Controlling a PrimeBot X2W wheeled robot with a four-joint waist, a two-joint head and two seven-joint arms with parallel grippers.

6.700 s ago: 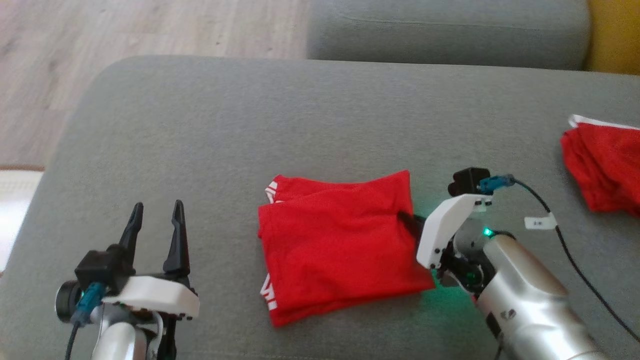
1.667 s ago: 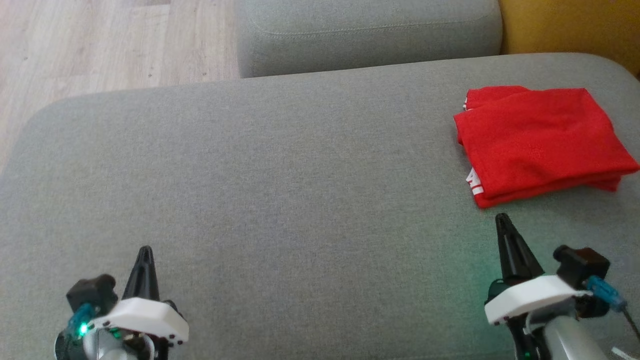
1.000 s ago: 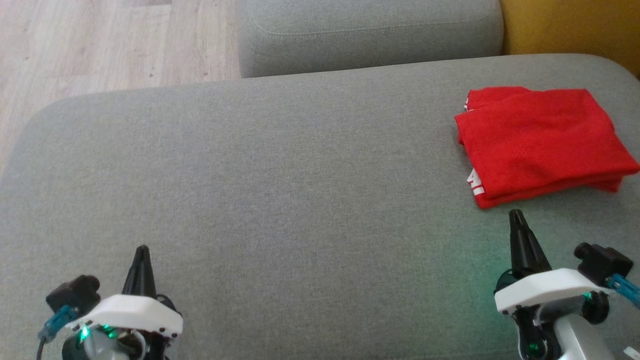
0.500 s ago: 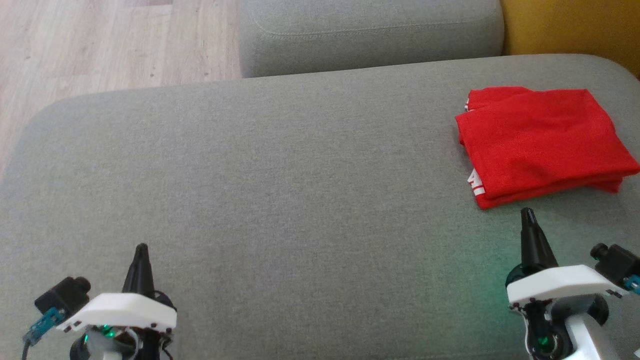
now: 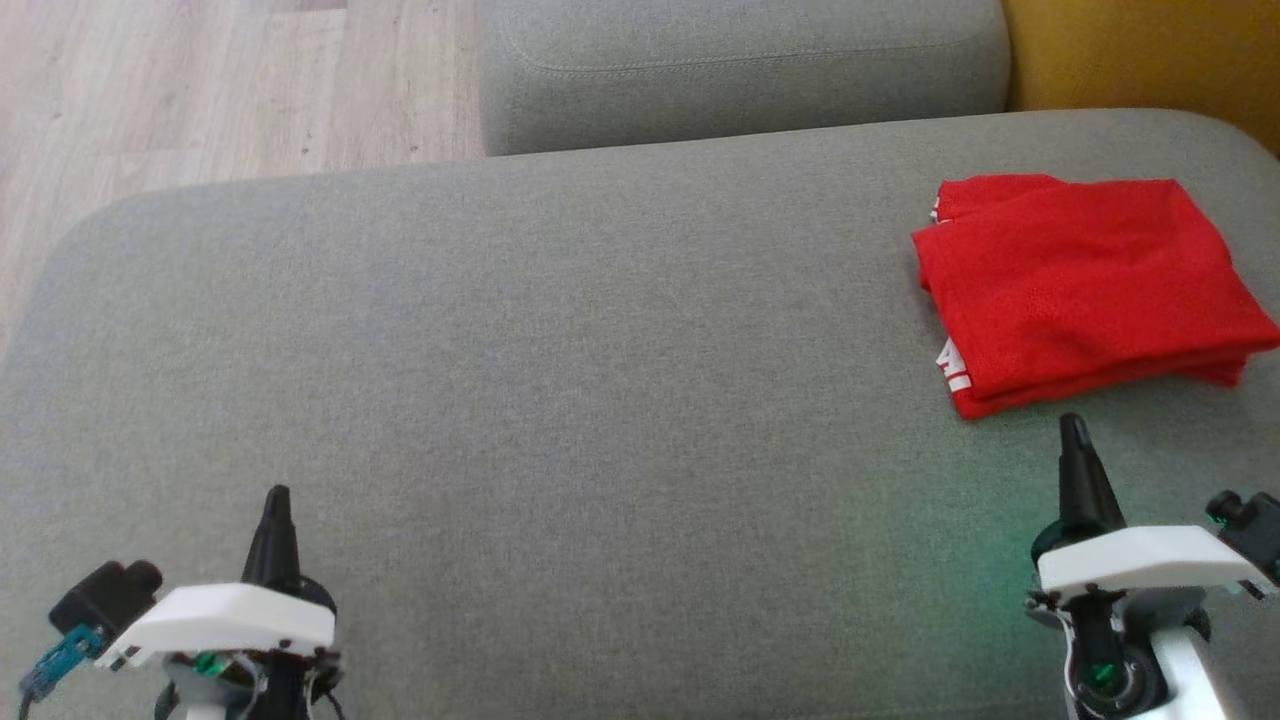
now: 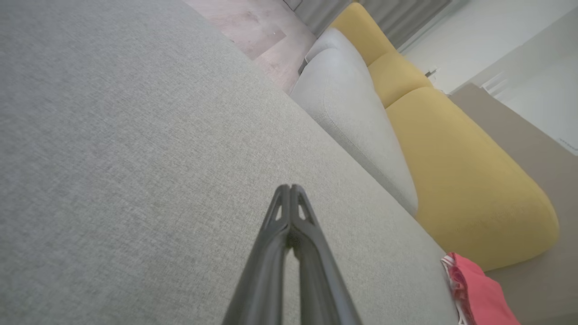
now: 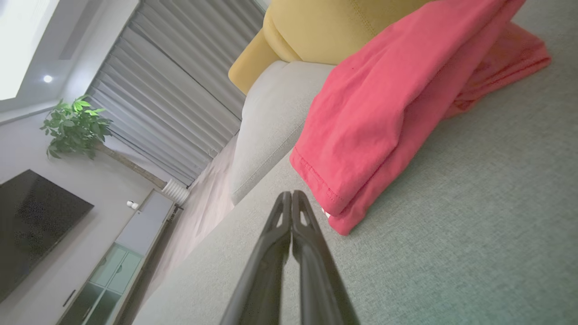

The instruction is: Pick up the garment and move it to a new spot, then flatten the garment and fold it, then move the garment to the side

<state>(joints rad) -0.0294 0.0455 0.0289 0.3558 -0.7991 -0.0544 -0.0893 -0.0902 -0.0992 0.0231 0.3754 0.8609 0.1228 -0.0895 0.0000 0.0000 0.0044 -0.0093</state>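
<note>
The red garment [image 5: 1085,290] lies folded in a neat stack at the right side of the grey cushion, white lettering showing at its left edge. It also appears in the right wrist view [image 7: 384,108] and as a red corner in the left wrist view [image 6: 478,298]. My right gripper [image 5: 1075,432] is shut and empty, its tip a short way in front of the garment's near edge, not touching it. In its own view the right gripper [image 7: 291,195] has its fingers pressed together. My left gripper [image 5: 276,497] is shut and empty at the lower left, far from the garment; its fingers [image 6: 289,188] meet at the tip.
The grey cushion [image 5: 560,380] spreads wide between the two grippers. A second grey cushion [image 5: 740,70] sits behind it, with a yellow one [image 5: 1150,50] at the far right. Wooden floor [image 5: 200,80] lies beyond the cushion's left and far edges.
Both grippers have drawn back toward the bottom of the head view, the right one sliding a little to the right. The garment has stayed where it lies.
</note>
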